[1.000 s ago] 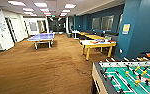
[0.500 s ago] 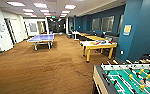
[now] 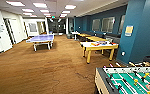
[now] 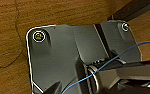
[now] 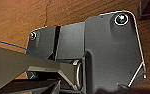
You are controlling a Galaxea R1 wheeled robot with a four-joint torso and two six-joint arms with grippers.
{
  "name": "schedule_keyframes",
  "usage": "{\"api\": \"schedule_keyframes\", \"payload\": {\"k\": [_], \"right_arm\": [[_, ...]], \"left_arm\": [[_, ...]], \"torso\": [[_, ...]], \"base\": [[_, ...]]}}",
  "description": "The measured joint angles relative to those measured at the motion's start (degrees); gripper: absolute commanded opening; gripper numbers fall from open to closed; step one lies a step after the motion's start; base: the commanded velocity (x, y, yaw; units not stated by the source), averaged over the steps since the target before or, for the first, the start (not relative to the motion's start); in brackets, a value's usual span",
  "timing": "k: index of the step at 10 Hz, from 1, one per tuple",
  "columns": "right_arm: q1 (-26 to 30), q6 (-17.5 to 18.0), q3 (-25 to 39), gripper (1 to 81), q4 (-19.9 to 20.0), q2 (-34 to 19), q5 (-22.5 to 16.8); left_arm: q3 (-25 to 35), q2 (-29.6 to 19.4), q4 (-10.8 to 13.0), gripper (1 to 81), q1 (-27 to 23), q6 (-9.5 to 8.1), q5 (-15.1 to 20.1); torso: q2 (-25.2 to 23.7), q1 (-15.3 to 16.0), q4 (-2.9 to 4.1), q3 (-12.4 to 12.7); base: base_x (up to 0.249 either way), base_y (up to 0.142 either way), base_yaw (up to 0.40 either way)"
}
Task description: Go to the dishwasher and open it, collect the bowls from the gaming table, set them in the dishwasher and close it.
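Head view: brown carpet (image 3: 41, 72) covers a long room with blue walls (image 3: 143, 30). Gaming table (image 3: 99, 46) stands right of centre, near the foosball table (image 3: 128, 80). Ping-pong table (image 3: 41, 39) stands further left. Pincer state: cannot tell.

Floor (image 3: 41, 72): brown, wood-grain look, matt, faintly cracked near the foosball table (image 3: 131, 80). Foosball table: smooth green field, shiny metal-looking rods. Gaming table (image 3: 98, 47) beyond it: pale smooth top, yellow wood-look legs. Ping-pong table (image 3: 41, 38): matt blue top. Wall (image 3: 141, 32) behind the foosball table: matt teal paint.
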Motion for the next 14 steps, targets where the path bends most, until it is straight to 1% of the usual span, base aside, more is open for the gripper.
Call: {"api": "schedule_keyframes", "payload": {"k": [6, 11, 14], "right_arm": [[-0.13, 0.0, 0.0, 81.1, 0.0, 0.0, 0.02], [-0.13, -0.02, 0.0, 81.1, 0.0, 0.0, 0.05], [-0.28, -0.02, 0.0, 81.1, -0.01, -0.28, -0.02]], "left_arm": [[0.0, 0.0, 0.0, 81.1, 0.09, 0.0, -0.01], [0.0, -0.02, 0.0, 81.1, 0.09, 0.0, -0.01], [0.0, 0.04, 0.0, 81.1, 0.13, 0.0, 0.0]], "torso": [[-0.02, -0.05, 0.0, 0.0], [0.0, -0.02, 0.0, 0.0], [-0.02, -0.07, 0.0, 0.0]], "base": [[0.166, 0.0, 0.0], [0.136, 0.0, 0.0], [0.108, 0.074, 0.0]]}}
